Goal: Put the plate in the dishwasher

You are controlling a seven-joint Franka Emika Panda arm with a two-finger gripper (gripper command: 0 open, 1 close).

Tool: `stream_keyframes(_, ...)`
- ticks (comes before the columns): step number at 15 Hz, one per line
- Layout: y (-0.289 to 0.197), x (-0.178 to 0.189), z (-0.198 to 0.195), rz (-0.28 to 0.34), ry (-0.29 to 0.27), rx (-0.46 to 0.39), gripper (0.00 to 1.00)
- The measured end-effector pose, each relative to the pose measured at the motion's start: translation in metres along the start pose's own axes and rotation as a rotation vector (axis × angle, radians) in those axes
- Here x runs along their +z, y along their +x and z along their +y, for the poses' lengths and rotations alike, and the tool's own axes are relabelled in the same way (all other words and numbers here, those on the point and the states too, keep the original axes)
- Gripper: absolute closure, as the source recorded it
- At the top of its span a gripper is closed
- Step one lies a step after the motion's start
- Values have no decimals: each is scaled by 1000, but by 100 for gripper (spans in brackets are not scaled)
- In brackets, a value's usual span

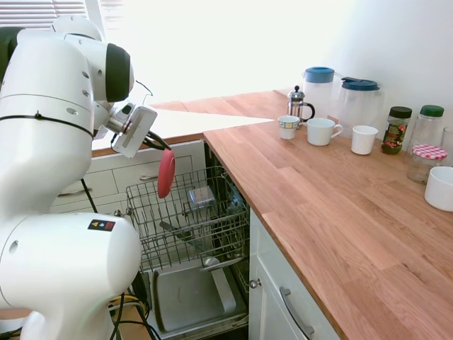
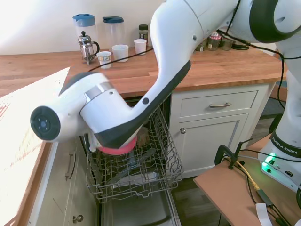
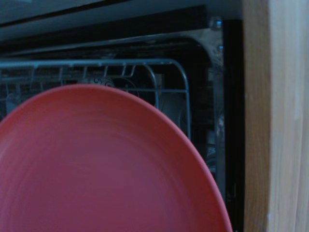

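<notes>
The coral-red plate [image 1: 165, 173] hangs on edge, nearly vertical, over the left part of the dishwasher's pulled-out wire rack [image 1: 195, 219]. My gripper [image 1: 163, 149] is shut on the plate's top rim. The second exterior view shows only a red sliver of the plate [image 2: 117, 150] under my arm, above the rack [image 2: 141, 172]. The plate [image 3: 96, 164] fills most of the wrist view, with the rack's wires [image 3: 159, 82] and the dark dishwasher opening behind it. The dishwasher door [image 1: 191, 297] lies open below the rack.
A grey cutlery basket [image 1: 201, 195] and some utensils sit in the rack. On the wooden counter [image 1: 318, 191] stand white mugs [image 1: 322, 131], a French press [image 1: 298, 105], two jugs [image 1: 356, 100] and jars [image 1: 396, 130]. White cabinets [image 2: 221, 122] flank the dishwasher.
</notes>
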State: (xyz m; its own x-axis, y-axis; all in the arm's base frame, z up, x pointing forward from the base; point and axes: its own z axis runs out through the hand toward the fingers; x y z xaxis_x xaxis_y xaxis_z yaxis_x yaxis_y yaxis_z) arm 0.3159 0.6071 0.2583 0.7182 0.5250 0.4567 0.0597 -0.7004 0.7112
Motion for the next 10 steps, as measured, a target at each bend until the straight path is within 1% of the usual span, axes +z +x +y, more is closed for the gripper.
stream_keyframes(1, -9, 7, -10, -2, -12, -41, 100)
stream_keyframes(3, -22, 20, -25, -10, -26, -84, 100)
stream_keyframes(5, -29, 26, -38, -16, -21, -107, 100)
stream_keyframes(7, -31, 24, -45, -24, -13, -127, 100)
stream_keyframes(10, -35, 23, -54, -73, 8, -154, 100)
